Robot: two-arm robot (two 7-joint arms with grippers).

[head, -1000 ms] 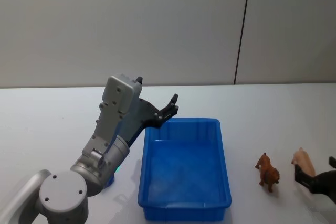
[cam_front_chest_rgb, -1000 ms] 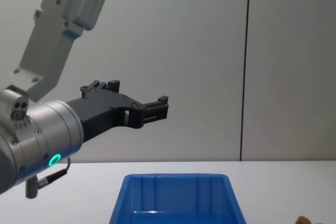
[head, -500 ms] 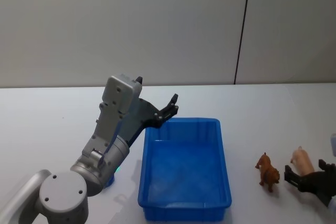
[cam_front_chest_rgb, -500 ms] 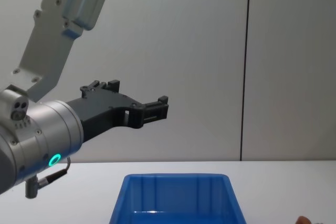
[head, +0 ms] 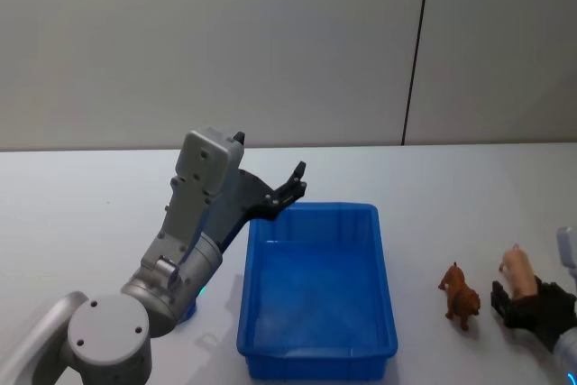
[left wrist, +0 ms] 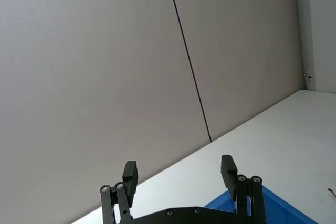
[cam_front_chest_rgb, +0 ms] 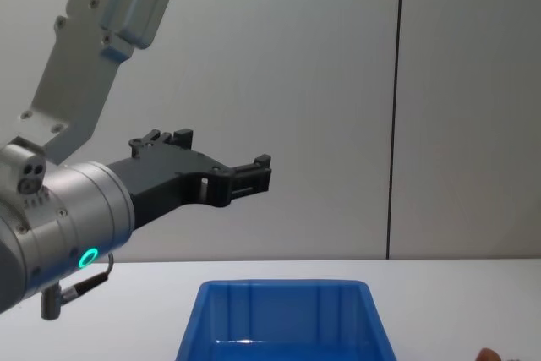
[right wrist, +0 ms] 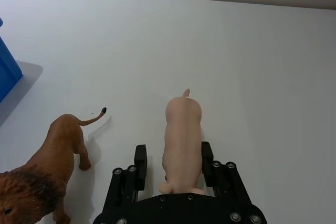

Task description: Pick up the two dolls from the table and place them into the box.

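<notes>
My right gripper [head: 526,306] is in the lower right corner of the head view, low over the table [head: 90,214]. It's part open and closing. In the right wrist view the right gripper [right wrist: 173,151] straddles the pink pig doll [right wrist: 181,140] with one black finger on each side of its body. A gap shows between one finger and the pig's flank, and the other finger [right wrist: 206,153] is right against it or touching, I can't tell which. The pig isn't clamped. It stands on the table [right wrist: 262,77] and I can't tell which end faces my gripper.

In the head view the pink pig doll [head: 516,268] is at the right edge, low in the frame. The brown lion doll [head: 460,295] stands just beside it, toward the box, and the two are apart. In the wrist view the brown lion doll [right wrist: 47,166] is next to the gripper, outside the fingers, with its tail curling up.

The blue box [head: 388,313] is at lower centre of the head view, well apart from both dolls, with nothing inside it. In the chest view the blue box [cam_front_chest_rgb: 287,289] is at bottom centre.

My left gripper [head: 296,179] hangs in the air above the box's far left corner, centre-left of the head view. In the left wrist view the left gripper [left wrist: 178,167] has its fingers spread wide and holds nothing. In the chest view the left gripper [cam_front_chest_rgb: 258,171] is mid-frame, high above the box.
</notes>
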